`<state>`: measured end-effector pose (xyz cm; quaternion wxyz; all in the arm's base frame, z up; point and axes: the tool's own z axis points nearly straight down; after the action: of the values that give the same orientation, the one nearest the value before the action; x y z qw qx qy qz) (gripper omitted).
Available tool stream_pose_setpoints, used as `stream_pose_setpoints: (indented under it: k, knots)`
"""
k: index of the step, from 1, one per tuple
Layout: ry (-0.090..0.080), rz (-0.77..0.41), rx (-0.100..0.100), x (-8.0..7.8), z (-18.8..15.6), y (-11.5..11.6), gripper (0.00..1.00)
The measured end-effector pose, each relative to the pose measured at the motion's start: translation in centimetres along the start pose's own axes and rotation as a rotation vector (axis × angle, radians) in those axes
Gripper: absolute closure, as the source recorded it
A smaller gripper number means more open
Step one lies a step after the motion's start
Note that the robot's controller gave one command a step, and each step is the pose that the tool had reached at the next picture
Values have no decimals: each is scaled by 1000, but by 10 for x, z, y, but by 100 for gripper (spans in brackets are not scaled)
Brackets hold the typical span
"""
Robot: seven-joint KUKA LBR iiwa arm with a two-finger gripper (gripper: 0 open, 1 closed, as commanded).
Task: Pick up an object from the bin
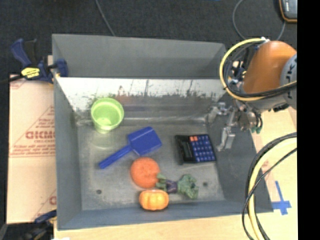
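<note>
Gripper (219,130) hangs at the right end of the bin (140,49), close to the right wall, over the bare strip beside the back corner. Its two metal fingers (227,136) stand apart with nothing between them.

Nearest thing: black calculator (196,149) with blue keys. It lies flat, just left of and slightly below the gripper, not touching it. There is a narrow strip of floor between its right edge and the right wall, and clear floor above and below it.

Rest of the load:
- Green cup (106,115), upright, back left, near the back wall.
- Blue scoop (131,146), centre, handle pointing to the lower left.
- Orange ball (145,172), just below the scoop's head.
- Small pumpkin (153,200), by the front wall, just below the ball.
- Green and purple toy (180,185), right of the ball and close to it.

Floor is scuffed grey metal. It is widest open in the left front corner and along the back between cup and gripper.
</note>
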<state>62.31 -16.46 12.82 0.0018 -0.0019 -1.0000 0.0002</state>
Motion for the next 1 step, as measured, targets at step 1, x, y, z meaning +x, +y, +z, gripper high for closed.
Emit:
stream_pose_setpoints:
  k: [1]
  knots:
    - [-8,-4,2,-2,-5,0,0]
